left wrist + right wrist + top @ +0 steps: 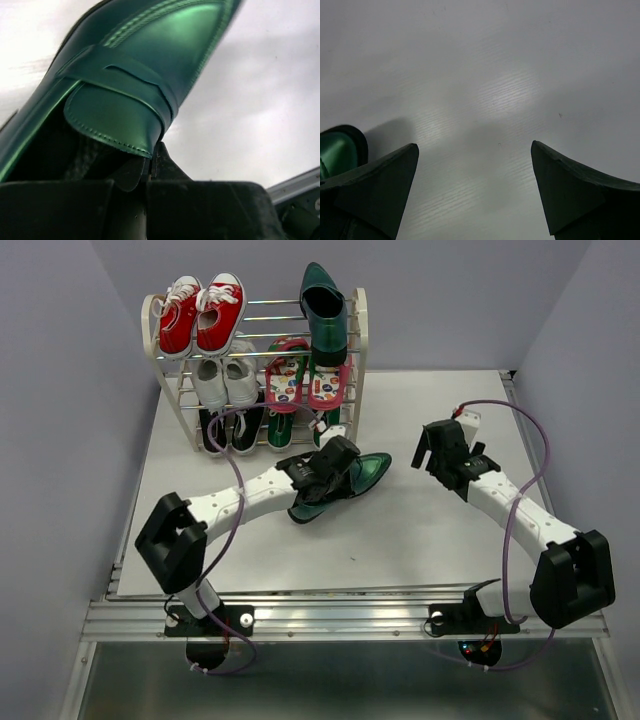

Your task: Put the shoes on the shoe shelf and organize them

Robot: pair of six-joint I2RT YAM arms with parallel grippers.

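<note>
The shoe shelf (357, 330) stands at the back left. One dark teal high heel (323, 305) stands on its top tier at the right. The red-pink flip-flops (305, 375) lean on the tier below. Green sneakers (282, 430) show partly on the lowest tier. My left gripper (335, 462) is shut on the upper edge of the second teal heel (362, 476), just in front of the shelf, on or low over the table. In the left wrist view the heel (135, 60) fills the frame and my gripper (152, 152) pinches its vamp edge. My right gripper (437, 455) is open and empty over bare table (475, 160).
Red sneakers (200, 315) sit on the top tier at the left, white sneakers (225, 380) below them, black sneakers (228, 428) at the bottom. The heel's toe (340, 146) shows at the left edge of the right wrist view. Walls close in the table on the left, back and right.
</note>
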